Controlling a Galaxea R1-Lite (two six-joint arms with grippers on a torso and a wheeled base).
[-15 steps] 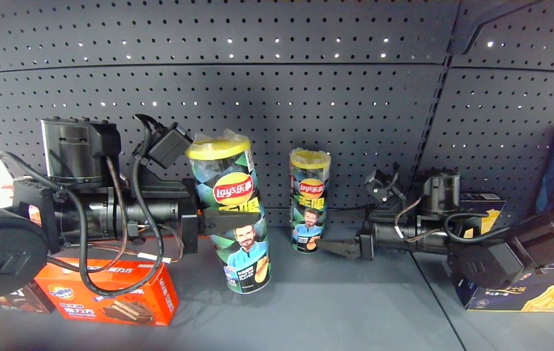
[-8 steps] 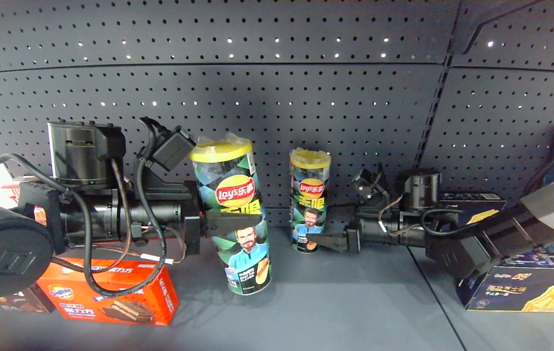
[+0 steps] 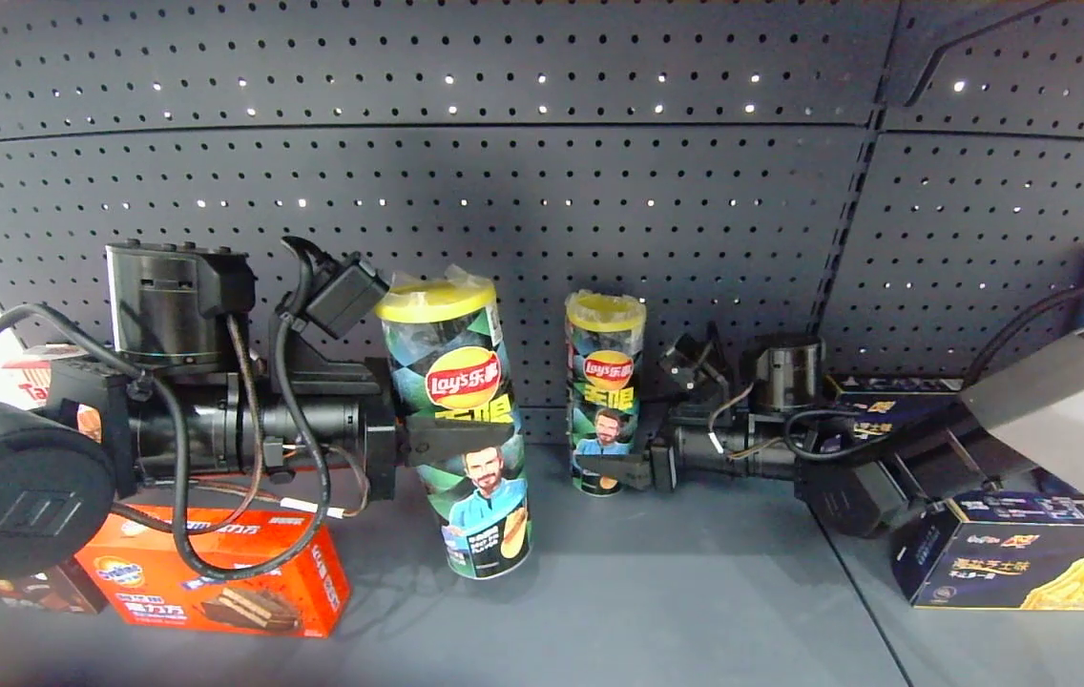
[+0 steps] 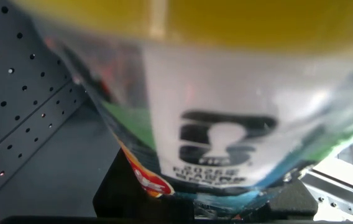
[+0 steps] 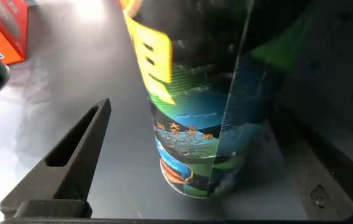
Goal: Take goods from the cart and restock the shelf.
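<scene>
A tall chips can (image 3: 451, 382) with a yellow lid is held slightly tilted above the dark shelf (image 3: 676, 601). My left gripper (image 3: 494, 431) is shut on its middle from the left, and the can's label (image 4: 226, 124) looms close in the left wrist view. A smaller chips can (image 3: 606, 382) stands upright farther back by the pegboard. My right gripper (image 3: 594, 468) comes in from the right, low at that can's base. It is open, and the small can (image 5: 207, 124) sits between its two fingers (image 5: 71, 162).
An orange biscuit box (image 3: 218, 572) lies under my left arm at the front left. A dark blue box (image 3: 1010, 553) sits at the right, with another box (image 3: 885, 401) behind it. The pegboard wall (image 3: 599, 191) closes the back. Bare shelf lies in front of the cans.
My right gripper has slid left along the shelf until its fingers straddle the small can. The left gripper and tall can have barely moved.
</scene>
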